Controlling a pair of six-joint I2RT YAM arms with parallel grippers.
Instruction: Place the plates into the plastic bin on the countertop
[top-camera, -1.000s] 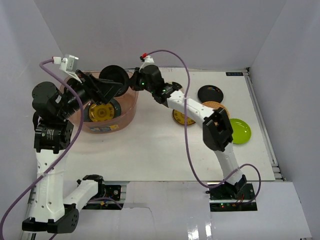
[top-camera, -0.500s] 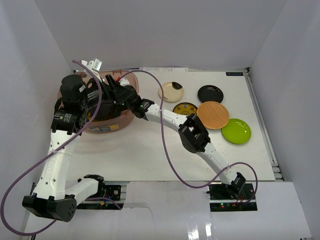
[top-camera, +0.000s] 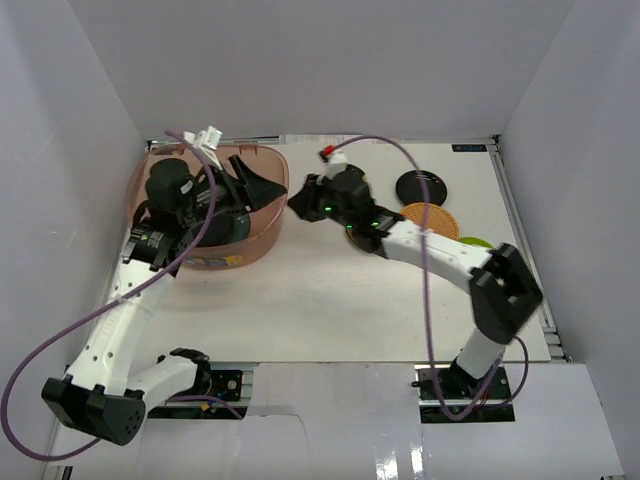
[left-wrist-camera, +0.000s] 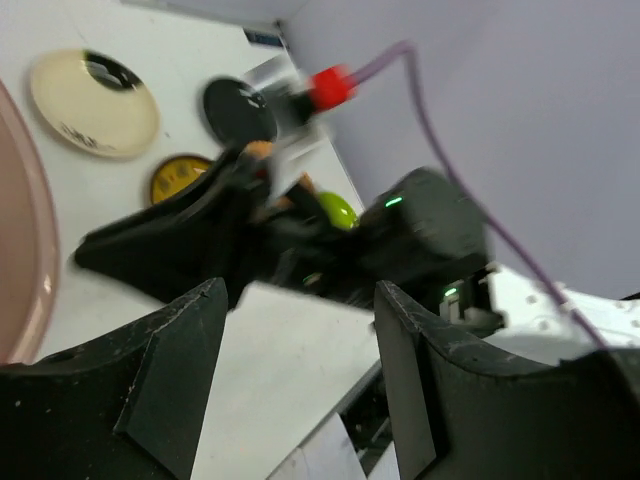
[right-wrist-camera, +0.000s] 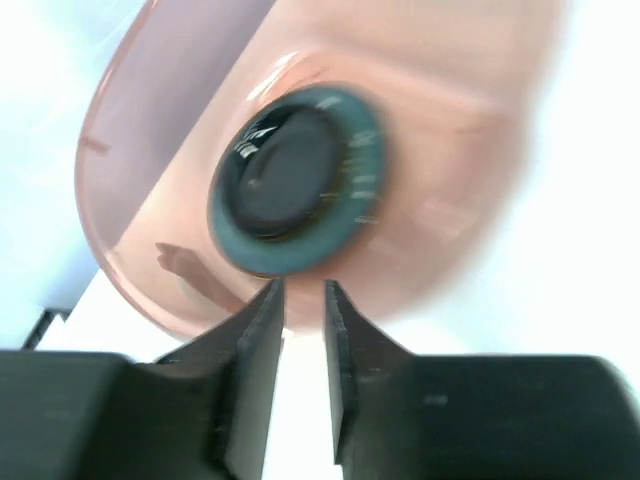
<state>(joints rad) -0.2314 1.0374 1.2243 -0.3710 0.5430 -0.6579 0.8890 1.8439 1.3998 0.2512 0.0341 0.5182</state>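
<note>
At the far left of the countertop sat the plastic bin, a black plate lying on the grey-blue plate inside it; the orange woven-look plate and a second black plate lay far right. Over the bin the left gripper gaped wide and empty, while the right gripper, just right of the bin, stood barely parted, holding nothing.

readable text: none in any view
edge tag: dark strip at the far edge of the countertop, pale marks on it, too small to read
bin sticker: orange patch on the near wall of the plastic bin, print illegible
cream plate: small dark print near its rim, blurred
</note>
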